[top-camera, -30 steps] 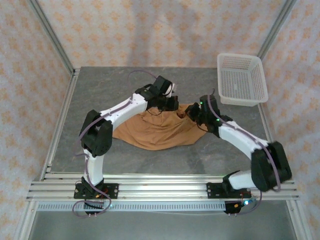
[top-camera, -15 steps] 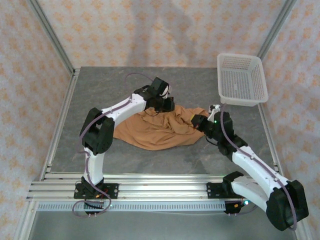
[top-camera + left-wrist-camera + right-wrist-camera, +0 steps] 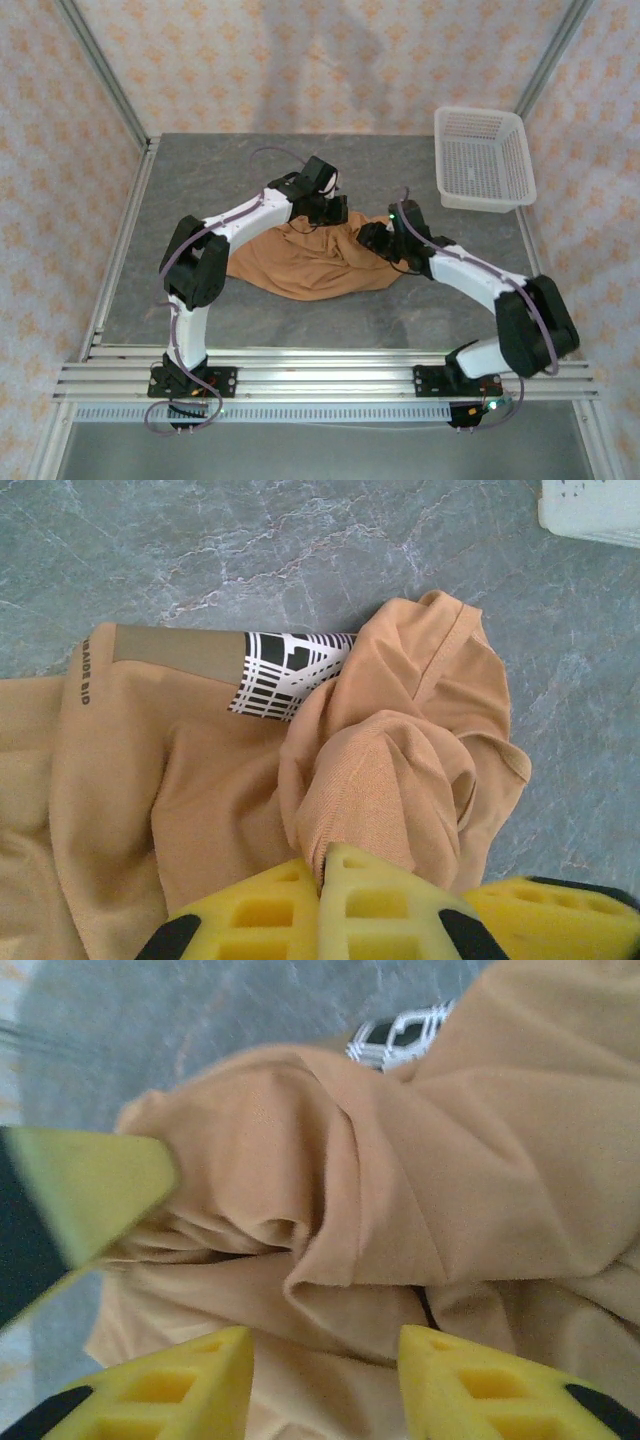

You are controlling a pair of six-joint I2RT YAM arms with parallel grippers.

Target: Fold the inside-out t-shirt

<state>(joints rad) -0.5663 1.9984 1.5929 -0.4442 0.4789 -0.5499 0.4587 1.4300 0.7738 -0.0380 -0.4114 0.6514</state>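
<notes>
1. Top external view: a grey marbled flat table [image 3: 200, 200] carries everything, with bare room toward 12 o'clock.
2. The orange-tan crumpled cloth inside-out t-shirt [image 3: 310, 268] lies mid-table, its long axis from 9 to 3 o'clock.
3. A white plastic mesh basket [image 3: 480, 198] stands at 2 o'clock, well apart.
4. The yellow-fingered left gripper [image 3: 325, 865] is pressed together, pinching a shirt fold.
5. The yellow-fingered right gripper [image 3: 325, 1350] is spread, with bunched cloth just ahead at 12 o'clock; I judge it ready to grasp.

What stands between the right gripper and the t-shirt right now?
Nothing visible. The right gripper hangs open directly over the bunched folds of the t-shirt, with bare cloth in the gap between its jaws. The left gripper is shut on a fold off to one side.
</notes>
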